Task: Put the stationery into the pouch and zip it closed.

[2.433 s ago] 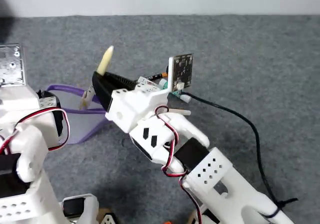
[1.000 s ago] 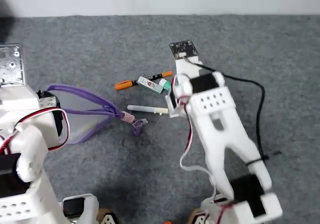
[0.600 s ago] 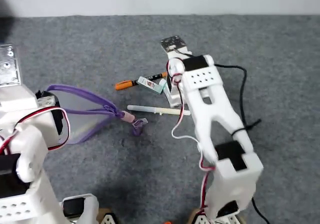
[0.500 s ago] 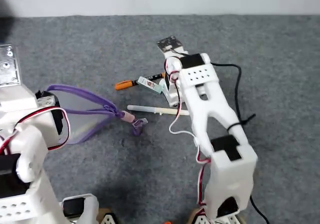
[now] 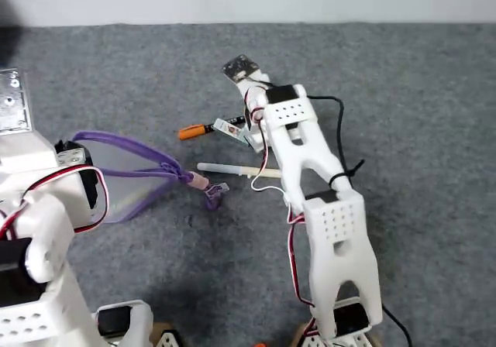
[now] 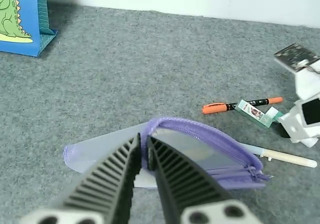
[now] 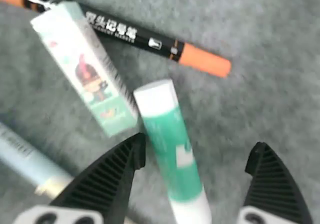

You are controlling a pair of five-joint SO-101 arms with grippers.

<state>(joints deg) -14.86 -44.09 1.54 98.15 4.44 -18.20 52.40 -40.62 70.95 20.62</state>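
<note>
The purple pouch (image 5: 132, 180) lies open on the grey mat, and my left gripper (image 6: 143, 146) is shut on its rim (image 6: 200, 129). A pale pen (image 5: 229, 169) lies on the mat just outside the pouch mouth, near the zip pull (image 5: 215, 194). Behind it lie an orange-and-black marker (image 7: 130, 31), a mint eraser box (image 7: 82, 79) and a green-and-white tube (image 7: 172, 149). My right gripper (image 7: 199, 149) hangs open low over the tube, one finger on each side, not touching it. In the high view the right arm (image 5: 287, 122) covers the tube.
A blue box with a dinosaur picture (image 6: 20, 14) stands far back by the wall. The right arm's wrist board (image 5: 240, 66) sticks out over the mat behind the stationery. Bare grey mat (image 5: 418, 115) stretches to the right.
The right gripper held another pale pen over the pouch; that pen is now inside it. The arm has since swung right over the marker, box and tube.
</note>
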